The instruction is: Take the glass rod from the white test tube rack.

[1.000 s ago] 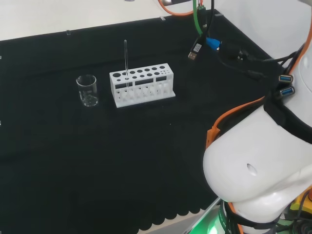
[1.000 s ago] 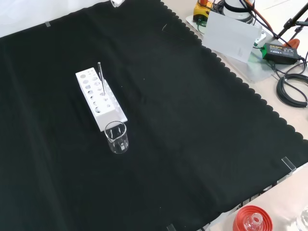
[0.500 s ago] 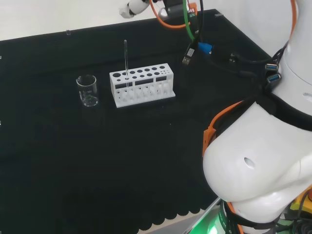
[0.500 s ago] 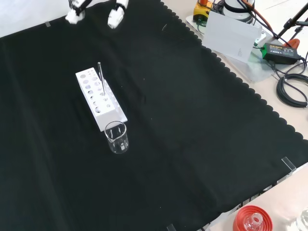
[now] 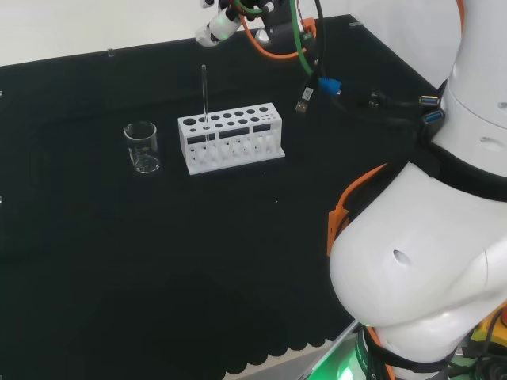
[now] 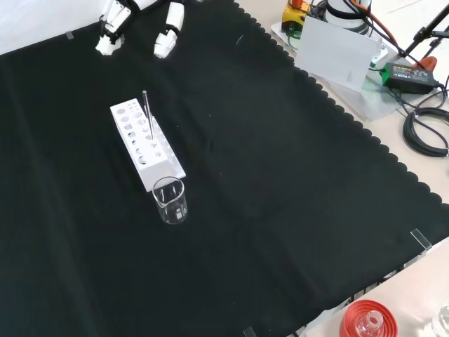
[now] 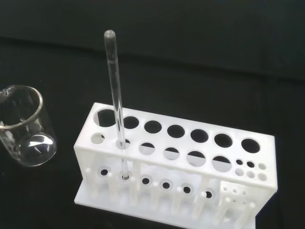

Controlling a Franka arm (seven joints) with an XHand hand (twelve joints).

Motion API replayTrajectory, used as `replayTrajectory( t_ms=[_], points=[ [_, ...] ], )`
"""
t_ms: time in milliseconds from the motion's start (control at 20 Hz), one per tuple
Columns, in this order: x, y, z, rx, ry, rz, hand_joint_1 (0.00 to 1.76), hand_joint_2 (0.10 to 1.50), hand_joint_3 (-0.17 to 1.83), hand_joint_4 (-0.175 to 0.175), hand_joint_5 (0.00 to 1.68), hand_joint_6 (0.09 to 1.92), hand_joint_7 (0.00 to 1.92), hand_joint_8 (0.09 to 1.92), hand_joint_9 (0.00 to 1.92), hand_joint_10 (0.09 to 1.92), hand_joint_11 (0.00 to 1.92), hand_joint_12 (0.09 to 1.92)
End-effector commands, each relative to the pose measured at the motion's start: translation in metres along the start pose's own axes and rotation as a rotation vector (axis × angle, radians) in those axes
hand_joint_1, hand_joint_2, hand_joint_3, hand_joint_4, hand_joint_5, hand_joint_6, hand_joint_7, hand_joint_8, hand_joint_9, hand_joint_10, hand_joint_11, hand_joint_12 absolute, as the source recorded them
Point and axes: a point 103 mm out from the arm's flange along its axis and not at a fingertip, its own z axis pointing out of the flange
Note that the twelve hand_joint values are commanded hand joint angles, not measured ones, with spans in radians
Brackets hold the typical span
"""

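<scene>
**Rod upright in the rack, hand apart**

The rod (image 7: 115,95) stands upright in a hole near the rack's (image 7: 190,162) beaker-side end. A beaker (image 5: 142,147) stands just left of the rack in the head view. The hand (image 6: 133,24) hovers beyond, fingers relaxed and grasping nothing.

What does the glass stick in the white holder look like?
The glass rod is thin, clear and straight, with a rounded top. It stands almost upright in a hole of the front row near one end of the white test tube rack, the end beside the beaker. Its foot rests in the rack's base. Nothing else touches it.
</scene>
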Motion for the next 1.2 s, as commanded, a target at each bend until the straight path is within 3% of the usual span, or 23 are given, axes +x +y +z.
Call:
replayTrajectory(
  t_ms=[50, 450, 1000, 1100, 1200],
  points=[
    [0.006, 0.017, 0.024, 0.024, 0.021, 0.0, 0.45, 0.91, 0.35, -0.017, 0.34, 0.09, 0.47, 0.84, 0.71, 0.82, 0.66, 1.32],
    [0.007, 0.022, 0.041, 0.059, 0.038, -0.017, 0.44, 0.93, 0.36, -0.025, 0.38, 0.12, 0.55, 0.83, 0.8, 0.78, 0.73, 1.29],
    [0.019, 0.011, 0.058, 0.115, 0.06, 0.0, 0.44, 0.94, 0.36, -0.031, 0.39, 0.19, 0.6, 0.81, 0.87, 0.74, 0.8, 1.26],
    [0.015, 0.011, 0.065, 0.105, 0.085, -0.018, 0.44, 0.94, 0.36, -0.034, 0.4, 0.21, 0.61, 0.81, 0.88, 0.74, 0.81, 1.26],
    [0.022, 0.01, 0.065, 0.108, 0.073, -0.023, 0.44, 0.94, 0.36, -0.036, 0.37, 0.31, 0.62, 0.81, 0.89, 0.73, 0.82, 1.26]
  ],
)
